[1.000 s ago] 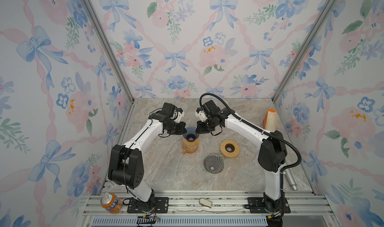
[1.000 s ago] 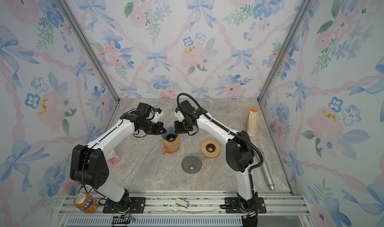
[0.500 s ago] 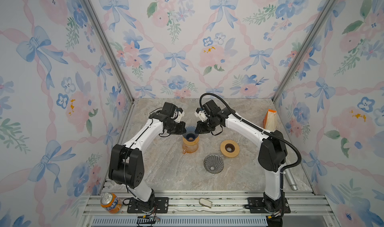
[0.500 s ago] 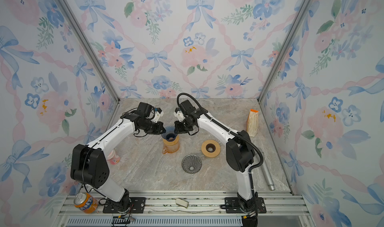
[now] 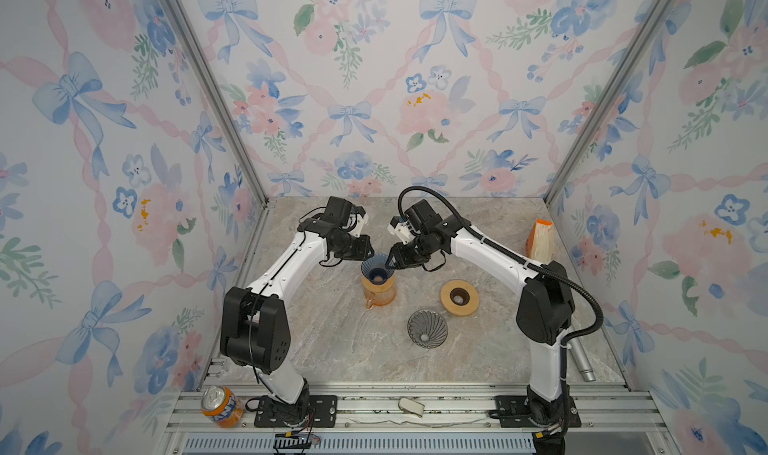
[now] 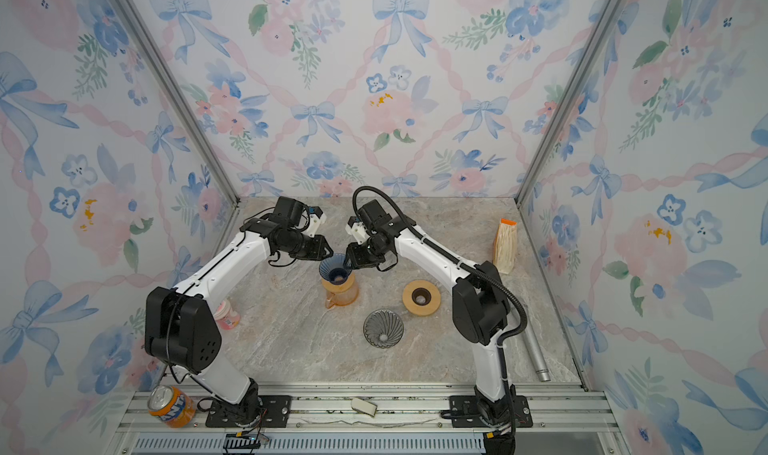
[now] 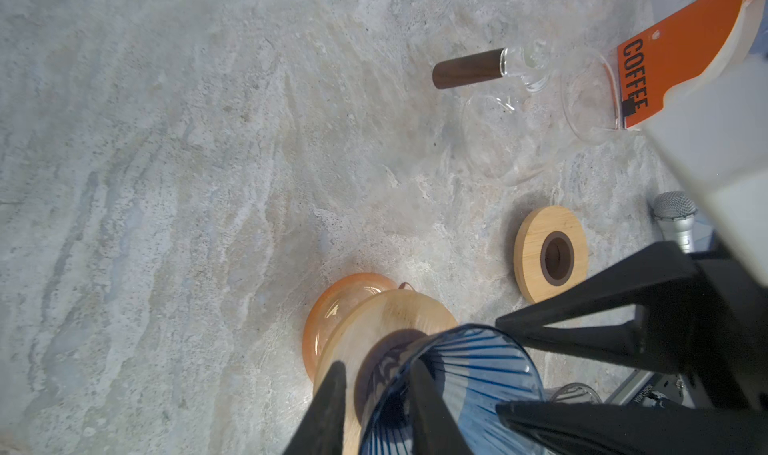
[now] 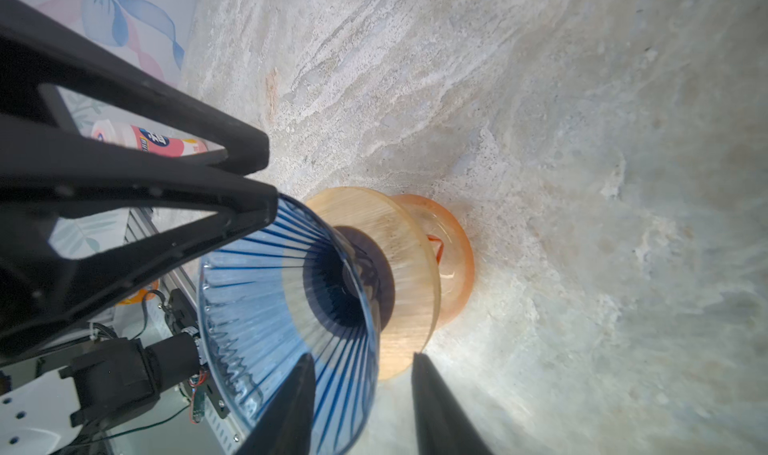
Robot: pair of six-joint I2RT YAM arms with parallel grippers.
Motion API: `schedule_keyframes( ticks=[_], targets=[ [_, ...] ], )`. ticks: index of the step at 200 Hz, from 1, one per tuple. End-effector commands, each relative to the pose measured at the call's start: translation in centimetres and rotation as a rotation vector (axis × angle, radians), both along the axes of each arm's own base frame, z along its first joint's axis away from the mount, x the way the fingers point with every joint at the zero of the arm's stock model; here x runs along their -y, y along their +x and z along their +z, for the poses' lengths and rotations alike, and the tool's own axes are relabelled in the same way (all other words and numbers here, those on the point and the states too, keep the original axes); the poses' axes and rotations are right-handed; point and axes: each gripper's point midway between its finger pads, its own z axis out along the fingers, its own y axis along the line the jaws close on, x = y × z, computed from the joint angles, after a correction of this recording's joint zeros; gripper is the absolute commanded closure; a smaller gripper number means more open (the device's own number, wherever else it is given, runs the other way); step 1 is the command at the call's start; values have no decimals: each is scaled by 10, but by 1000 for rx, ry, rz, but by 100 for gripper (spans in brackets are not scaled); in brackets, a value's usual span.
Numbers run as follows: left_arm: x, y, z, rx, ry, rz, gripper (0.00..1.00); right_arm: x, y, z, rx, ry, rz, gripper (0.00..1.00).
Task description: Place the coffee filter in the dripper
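Note:
A blue ribbed glass dripper (image 5: 377, 268) (image 6: 336, 269) sits on a wooden collar (image 8: 409, 282) atop an orange carafe (image 5: 378, 293) at mid-table. My left gripper (image 7: 377, 365) (image 5: 365, 251) is open, one finger inside the dripper's rim and one outside. On the opposite side, my right gripper (image 8: 362, 356) (image 5: 392, 261) is open and straddles the rim the same way. Pale coffee filter papers stand in an orange-topped packet (image 5: 540, 241) (image 7: 685, 58) marked COFFEE at the back right, far from both grippers.
A grey spiral-ribbed cone (image 5: 427, 328) and a wooden ring (image 5: 459, 298) lie in front of the carafe on the right. A clear glass piece with a dark handle (image 7: 465, 68) lies near the packet. A microphone (image 5: 582, 359) lies front right, a pink cup (image 6: 226, 313) left, a soda can (image 5: 220, 405) on the rail.
Both grippers' jaws have spread apart at the blue dripper's rim. The left arm has moved up and back a little, and the dripper has shifted slightly left.

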Motion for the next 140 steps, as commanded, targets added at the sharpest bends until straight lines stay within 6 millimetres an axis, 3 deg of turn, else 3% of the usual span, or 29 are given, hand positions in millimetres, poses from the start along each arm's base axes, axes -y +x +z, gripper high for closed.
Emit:
schedule_keyframes(
  ticks=[1, 24, 60, 83, 140],
  targets=[
    [1, 7, 8, 18, 4, 5, 61, 7, 2, 37, 68, 35, 7, 50],
    [2, 10, 16, 37, -4, 14, 53, 9, 3, 46, 100, 43, 14, 41],
    [1, 10, 28, 64, -3, 33, 40, 17, 6, 59, 164, 21, 13, 37],
    [0, 8, 44, 100, -17, 51, 30, 25, 11, 73, 228, 17, -10, 37],
    [7, 4, 91, 240, -39, 41, 21, 58, 23, 111, 408, -11, -87, 36]
  ],
)
